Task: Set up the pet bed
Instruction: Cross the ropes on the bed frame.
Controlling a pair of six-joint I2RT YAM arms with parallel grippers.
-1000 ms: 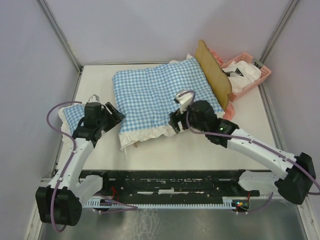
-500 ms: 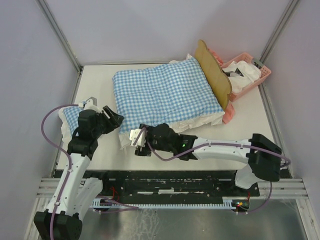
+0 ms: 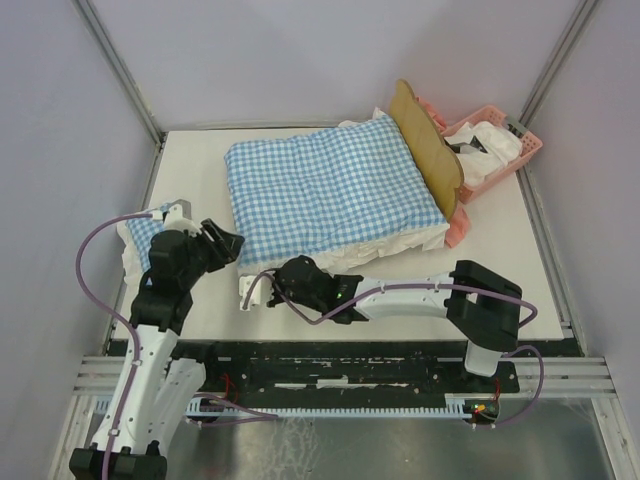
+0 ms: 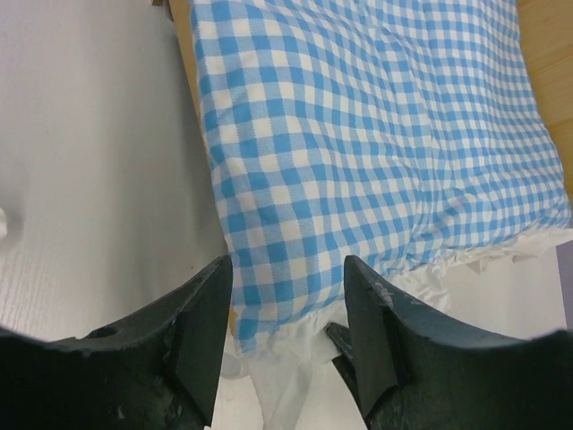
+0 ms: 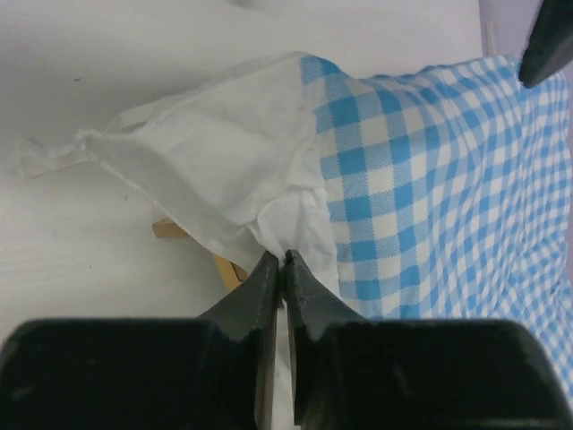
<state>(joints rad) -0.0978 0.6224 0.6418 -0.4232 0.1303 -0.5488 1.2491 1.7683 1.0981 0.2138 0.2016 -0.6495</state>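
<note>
A: What is holding what, left to right?

B: The bed [image 3: 432, 150] stands across the middle of the surface [image 3: 200, 170], headboard at its right end. It holds the blue checked cushion [image 3: 325, 195], which covers nearly all of the frame. Only slivers of wood show under the cushion's near left corner.

A: And right of the bed?

B: A pink basket [image 3: 535, 142] sits just beyond the headboard. It has a white cloth [image 3: 495, 140] in it, and something dark that I cannot make out.

A: Anything left of the bed?

B: A small checked pillow [image 3: 135, 235] lies under the left arm.

A: What has changed from a second ago?

B: The left hand [image 3: 228, 245] is about where it was, off the bed's near left corner. It is released with nothing between its fingers, which are a little closer together than before.

A: And the right arm?

B: It has moved a lot. A second ago it was bent over the near right part of the cushion. Now it lies stretched leftward along the bed's near side, and the right hand [image 5: 285, 260] has reached the near left corner. Half a second ago its fingers were still apart. Now they are clenched on the cushion's white frill [image 5: 224, 170].

A: Has the bed itself moved?

B: No, it is in the same place, and so is the basket.
</note>
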